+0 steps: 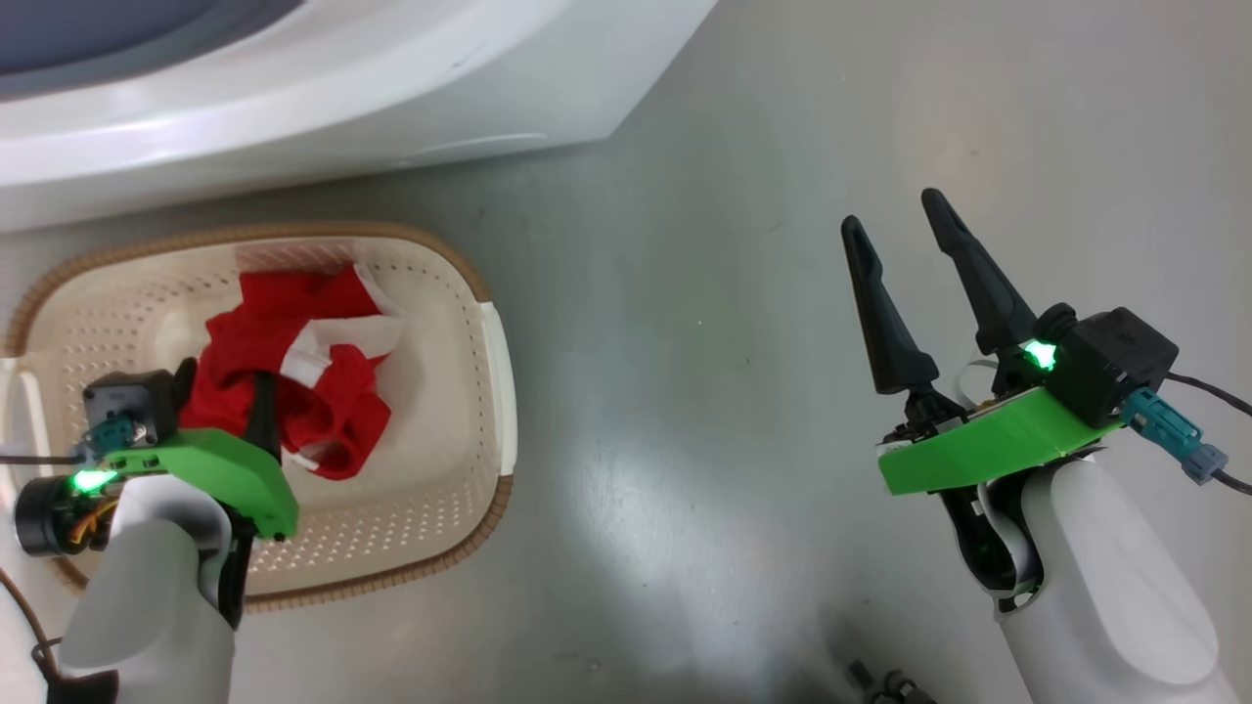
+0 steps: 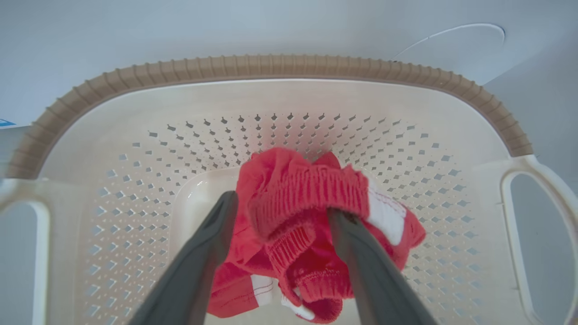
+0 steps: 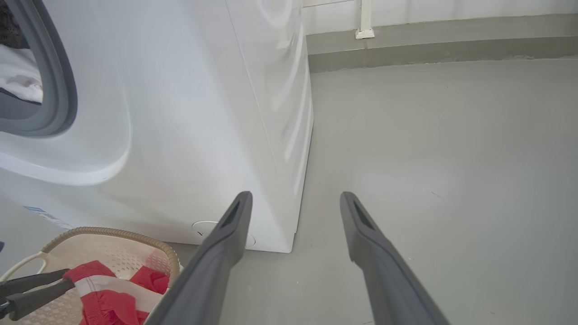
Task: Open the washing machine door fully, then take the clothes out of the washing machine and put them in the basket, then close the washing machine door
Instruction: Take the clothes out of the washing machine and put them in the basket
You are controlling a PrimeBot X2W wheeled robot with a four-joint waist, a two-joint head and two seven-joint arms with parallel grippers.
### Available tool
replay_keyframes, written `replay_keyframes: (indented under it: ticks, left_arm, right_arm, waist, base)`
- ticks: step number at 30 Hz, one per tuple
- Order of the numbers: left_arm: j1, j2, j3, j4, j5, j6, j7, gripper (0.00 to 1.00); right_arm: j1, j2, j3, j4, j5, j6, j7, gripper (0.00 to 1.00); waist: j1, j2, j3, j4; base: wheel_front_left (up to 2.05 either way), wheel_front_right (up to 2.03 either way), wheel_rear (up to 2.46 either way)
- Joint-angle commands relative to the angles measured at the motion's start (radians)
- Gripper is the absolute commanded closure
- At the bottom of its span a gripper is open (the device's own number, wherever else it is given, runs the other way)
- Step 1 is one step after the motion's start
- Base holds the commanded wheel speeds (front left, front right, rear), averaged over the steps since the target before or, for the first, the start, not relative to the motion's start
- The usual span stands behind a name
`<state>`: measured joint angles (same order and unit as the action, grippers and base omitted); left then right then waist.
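Two end effectors, both spread. Over the basket (image 2: 271, 67) hangs the left end effector (image 2: 282, 205), its fingers apart on either side of the red clothes (image 2: 307, 189). These lie bunched in the basket's bottom, a ribbed cuff draped over one finger (image 2: 375, 271); nothing is pinched. The right end effector (image 1: 892, 209) stands over bare floor (image 1: 734, 391), well apart from the basket's right handle. The washing machine (image 3: 180, 113) rises just beyond the basket's far rim, parallel to its long side. A white garment (image 3: 18, 74) shows in the drum, above that rim. The left arm is judged nearer: it should rise clear of the rim, shedding the cuff, then reach forward.
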<state>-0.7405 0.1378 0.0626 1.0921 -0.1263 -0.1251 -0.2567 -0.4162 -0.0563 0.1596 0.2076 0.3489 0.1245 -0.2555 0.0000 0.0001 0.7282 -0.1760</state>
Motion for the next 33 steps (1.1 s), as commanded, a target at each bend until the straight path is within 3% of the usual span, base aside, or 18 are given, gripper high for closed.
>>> replay_keyframes:
  ticks: [1,21,33]
  left_arm:
    - [0.043,0.024,0.024,-0.018,-0.005,-0.004,-0.005,0.00]
    - [0.214,-0.026,0.016,-0.197,-0.080,-0.005,-0.005,0.00]
    - [0.358,-0.042,0.017,-0.405,-0.087,-0.005,-0.005,0.00]
  right_arm:
    - [0.022,0.006,0.012,-0.017,-0.009,0.006,-0.006,0.00]
    - [0.117,-0.030,-0.006,0.016,-0.005,0.006,-0.006,0.00]
    - [0.215,-0.052,-0.021,0.027,0.004,0.006,-0.006,0.00]
  waist:
    - [0.0000,-0.0001,-0.018,0.007]
    - [0.0000,-0.0001,-0.278,0.066]
    - [0.0000,-0.0001,-0.444,0.086]
  base:
    - [0.00,0.00,0.00]
    - [0.00,0.00,0.00]
    - [0.00,0.00,0.00]
